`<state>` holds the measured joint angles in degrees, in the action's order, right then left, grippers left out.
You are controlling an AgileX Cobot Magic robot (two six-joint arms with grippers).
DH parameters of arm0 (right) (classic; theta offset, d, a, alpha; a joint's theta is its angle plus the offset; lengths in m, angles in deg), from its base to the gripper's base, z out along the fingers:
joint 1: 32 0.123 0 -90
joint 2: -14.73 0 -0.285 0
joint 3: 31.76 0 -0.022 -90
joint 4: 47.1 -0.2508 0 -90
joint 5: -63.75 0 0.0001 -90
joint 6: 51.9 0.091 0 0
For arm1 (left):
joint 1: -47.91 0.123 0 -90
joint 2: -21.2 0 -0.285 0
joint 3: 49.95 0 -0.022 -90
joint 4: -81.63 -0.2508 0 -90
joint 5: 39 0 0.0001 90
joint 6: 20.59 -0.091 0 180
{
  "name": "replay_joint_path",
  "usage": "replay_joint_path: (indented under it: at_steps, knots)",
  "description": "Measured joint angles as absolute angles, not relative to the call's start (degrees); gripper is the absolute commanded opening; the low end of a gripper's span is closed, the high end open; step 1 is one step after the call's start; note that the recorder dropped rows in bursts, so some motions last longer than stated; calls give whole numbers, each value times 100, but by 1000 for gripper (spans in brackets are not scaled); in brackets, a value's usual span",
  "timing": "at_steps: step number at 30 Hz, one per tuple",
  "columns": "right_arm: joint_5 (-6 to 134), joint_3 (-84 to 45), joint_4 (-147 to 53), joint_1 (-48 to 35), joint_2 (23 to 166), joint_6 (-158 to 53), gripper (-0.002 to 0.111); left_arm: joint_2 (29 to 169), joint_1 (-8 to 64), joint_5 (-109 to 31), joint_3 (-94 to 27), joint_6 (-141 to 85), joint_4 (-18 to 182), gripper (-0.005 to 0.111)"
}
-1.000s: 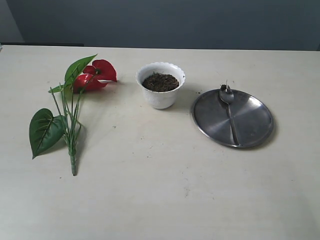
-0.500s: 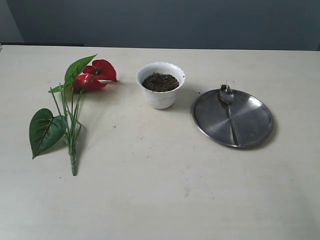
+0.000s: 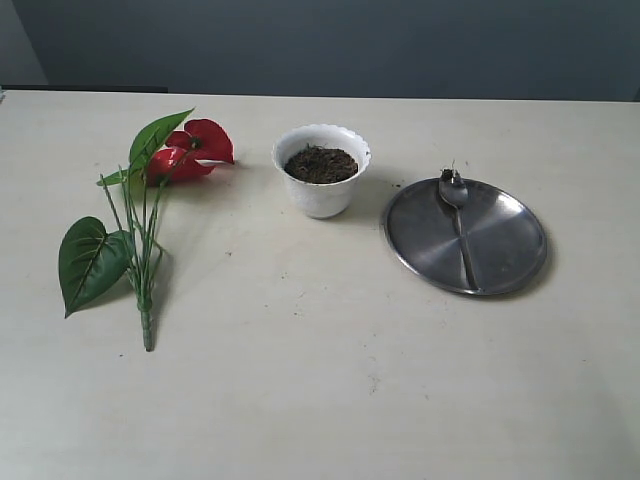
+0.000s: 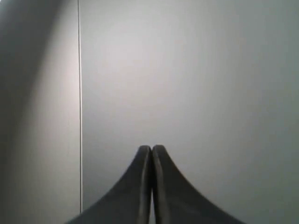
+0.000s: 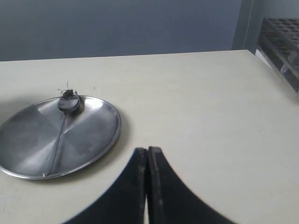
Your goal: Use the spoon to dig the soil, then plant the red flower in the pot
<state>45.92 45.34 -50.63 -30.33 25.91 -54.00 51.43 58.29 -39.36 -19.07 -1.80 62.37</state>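
The white pot (image 3: 322, 170) stands upright at the table's middle back, filled with dark soil (image 3: 321, 164). Left of it the red flower (image 3: 196, 149) lies flat, its green stems and leaves trailing toward the front. The spoon (image 3: 458, 222) (image 5: 63, 125) rests on a round steel plate (image 3: 500, 240) (image 5: 91, 133) at the right, a clump of soil on its bowl. Neither gripper shows in the exterior view. My left gripper (image 4: 152, 148) is shut and empty, facing a plain grey surface. My right gripper (image 5: 147, 150) is shut and empty.
The pale table (image 3: 320, 380) reaches a dark wall at the back. A dark rack (image 5: 280, 44) stands off the table's far corner in the right wrist view. Small crumbs of soil dot the tabletop in front of the pot.
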Motion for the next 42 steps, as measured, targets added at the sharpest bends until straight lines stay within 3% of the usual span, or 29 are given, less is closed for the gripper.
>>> replay_joint_path:
  at_steps: [4,12,22,27,35,38,42]
  knots:
    - [4592,4534,-5063,-3033,2591,-5400,-1,6001,5829,-5340,-2721,-1038,7332,0]
    - [4592,4534,-5063,-3033,2591,-5400,-1,7871,5829,-7815,-3958,-5774,11970,0]
    - [4592,4534,-5063,-3033,2591,-5400,-1,9730,5829,-8871,-4871,-5669,11859,1]
    - [4592,4534,-5063,-3033,2591,-5400,-1,10513,5829,-9803,-4961,-5448,11859,1]
    - [4592,4534,-5063,-3033,2591,-5400,-1,11300,5829,-10147,-4961,-5255,12628,1]
    - [4592,4534,-5063,-3033,2591,-5400,-1,11528,5829,-10216,-4961,-5144,12791,10]
    - [4592,4534,-5063,-3033,2591,-5400,-1,11659,5829,-10334,-4961,-5055,12513,46]
